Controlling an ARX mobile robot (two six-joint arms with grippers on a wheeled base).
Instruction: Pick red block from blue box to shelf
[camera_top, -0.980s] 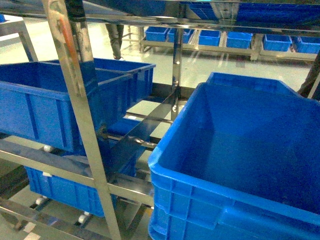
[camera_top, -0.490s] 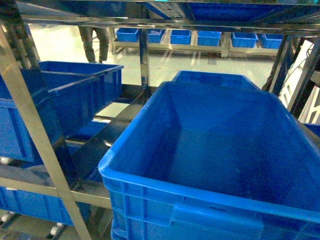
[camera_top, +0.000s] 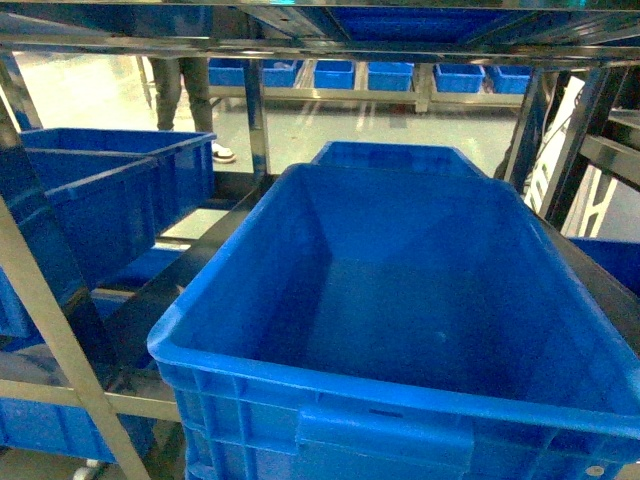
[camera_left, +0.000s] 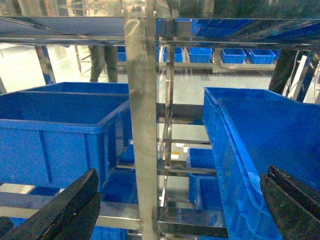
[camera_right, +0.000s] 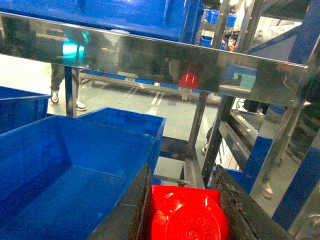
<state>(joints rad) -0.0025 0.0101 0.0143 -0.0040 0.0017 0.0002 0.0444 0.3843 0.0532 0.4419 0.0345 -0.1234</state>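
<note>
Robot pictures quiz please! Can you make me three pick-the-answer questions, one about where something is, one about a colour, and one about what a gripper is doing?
1. Where is the red block?
A. Lying in the big blue crate
B. Between the right gripper's fingers
C. On the floor

2. What colour is the big crate nearest the head camera?
A. Blue
B. Green
C. Yellow

3. What is the left gripper doing?
A. Shut on a block
B. Open with nothing in it
C. Holding a crate by its rim

Answers:
1. B, the right wrist view shows the block clamped between the right gripper's dark fingers.
2. A, its walls and floor are all blue.
3. B, the left wrist view shows its two fingers far apart with only the shelf and crates seen between them.
</note>
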